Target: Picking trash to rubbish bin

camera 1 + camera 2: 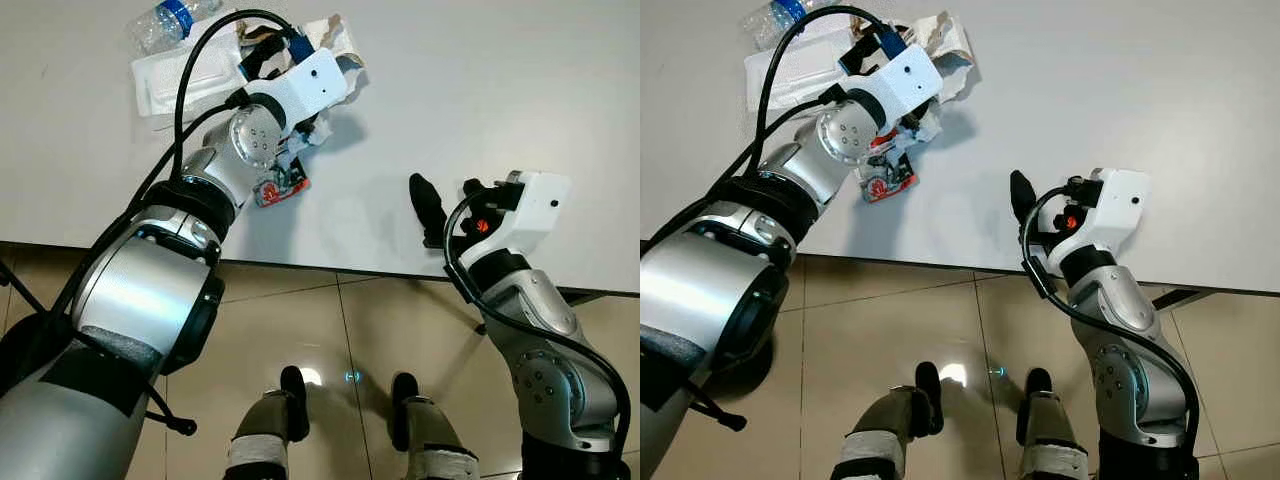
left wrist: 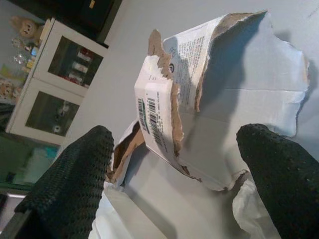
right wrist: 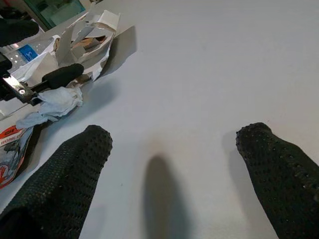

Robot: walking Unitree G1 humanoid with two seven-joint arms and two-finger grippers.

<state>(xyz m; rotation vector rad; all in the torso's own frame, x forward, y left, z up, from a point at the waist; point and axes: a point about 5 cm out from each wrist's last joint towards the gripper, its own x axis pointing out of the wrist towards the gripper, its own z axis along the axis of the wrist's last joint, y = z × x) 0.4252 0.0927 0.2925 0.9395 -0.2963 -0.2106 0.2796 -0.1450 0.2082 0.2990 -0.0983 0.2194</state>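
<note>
A torn white cardboard carton (image 2: 224, 99) with a barcode lies at the far side of the trash pile on the white table (image 1: 500, 90). My left gripper (image 2: 179, 144) is open, one finger on each side of the carton's near edge and not closed on it. Under that wrist lie a crumpled white tissue (image 3: 57, 102) and a red and black work-glove packet (image 1: 282, 188). My right gripper (image 1: 450, 200) hovers open over bare table near the front edge, to the right of the pile, with nothing between its fingers.
A clear plastic bottle (image 1: 165, 22) with a blue label and a flat white plastic packet (image 1: 185, 75) lie at the far left of the pile. The table's front edge (image 1: 330, 268) runs just before my legs, above beige floor tiles (image 1: 380, 330).
</note>
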